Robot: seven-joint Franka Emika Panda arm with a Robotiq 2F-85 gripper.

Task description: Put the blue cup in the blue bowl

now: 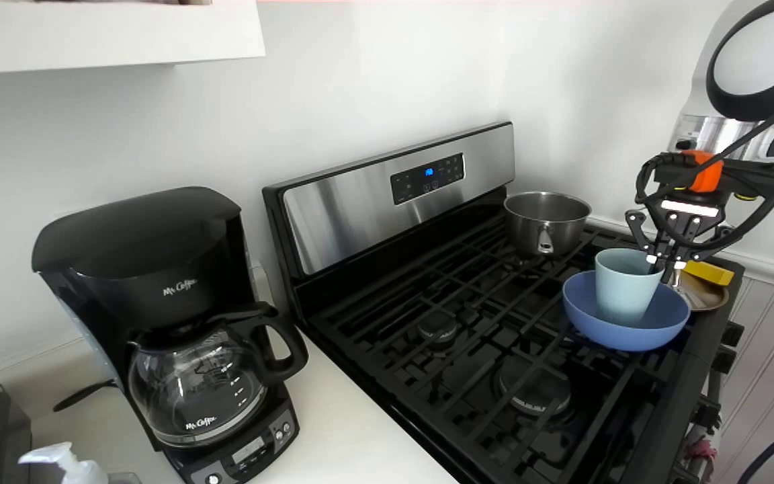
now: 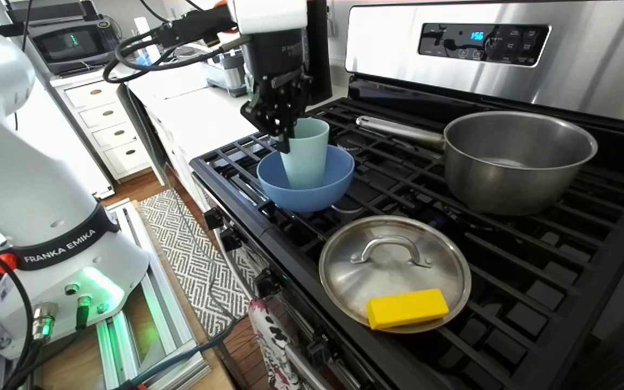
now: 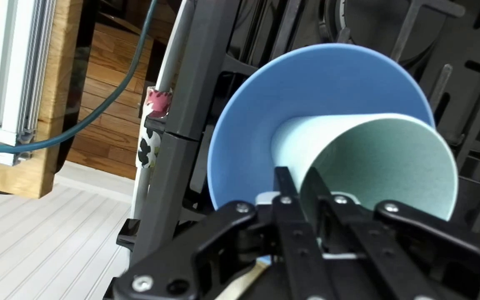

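Fingers (image 3: pixel 286 183) at cup (image 2: pixel 306 168) in bowl (image 2: pixel 311 201) on kitchen stove (image 1: pixel 471 356)

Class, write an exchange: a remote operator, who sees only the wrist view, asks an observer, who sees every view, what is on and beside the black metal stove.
Operator: I see the pale blue-teal cylindrical cup inside the wide round blue bowl. What nearby am I missing?
Observer: In both exterior views, a yellow rectangular block rests on a round steel lid.
Operator: And beside the stove?
Observer: In an exterior view, a boxy black plastic coffee maker stands on the white countertop.
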